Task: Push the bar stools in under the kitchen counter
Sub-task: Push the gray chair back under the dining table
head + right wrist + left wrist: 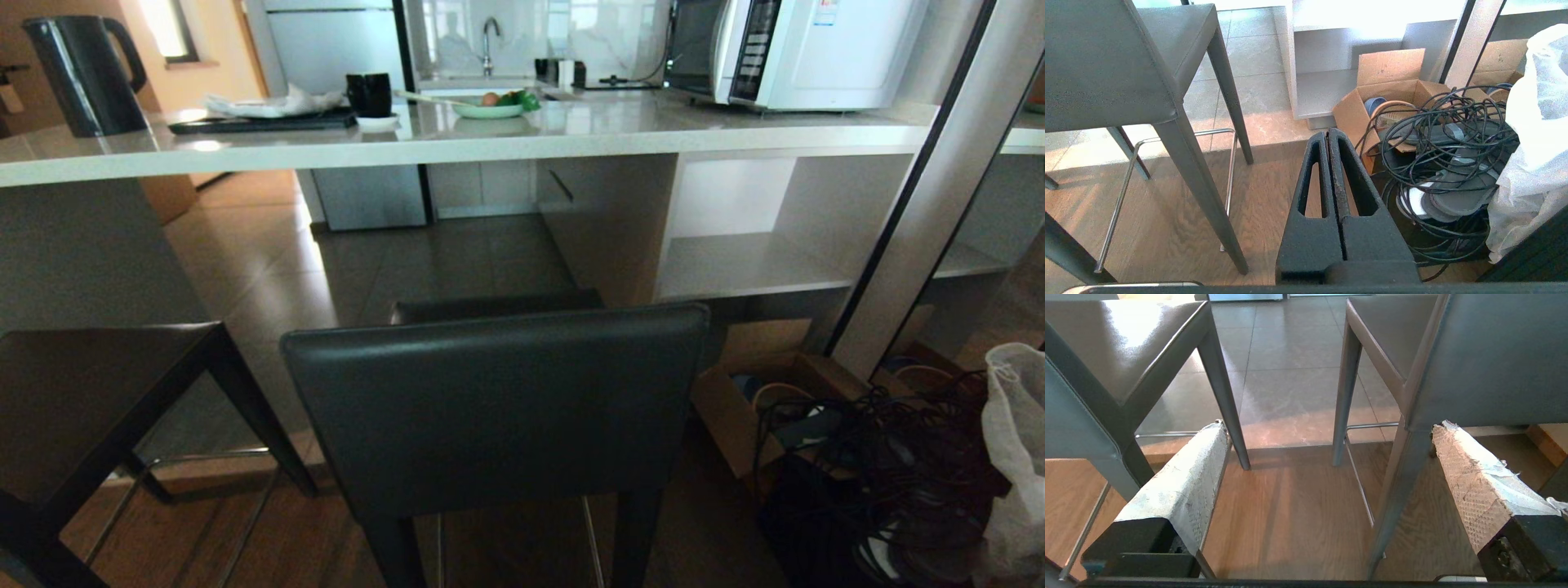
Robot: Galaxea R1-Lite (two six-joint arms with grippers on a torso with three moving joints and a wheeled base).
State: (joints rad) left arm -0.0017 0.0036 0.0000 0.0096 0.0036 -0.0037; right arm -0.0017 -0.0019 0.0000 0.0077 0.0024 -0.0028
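Both stools, one dead ahead (498,408) and one at left (90,400), stand short of the bench (490,135), so the left pincer (1327,428) gapes empty and the right (1333,139) is clamped on nothing, likely readied for pushing

A black electric kettle (82,73) stands at the far left of the worktop before me, with a dark tray (261,122) of crumpled white paper (273,104), a black mug (369,94) and a pale green bowl of food (490,106) ranged beside it, and a white microwave oven (792,49) farther right. Behind them a chrome tap (487,41) rises over a sink against a pale wall. Down on the wooden floor to my right, an open cardboard box (1392,87) sits beside a tangle of black cables (1445,139) and a white plastic bag (1535,122), near an open white shelf unit (751,261).
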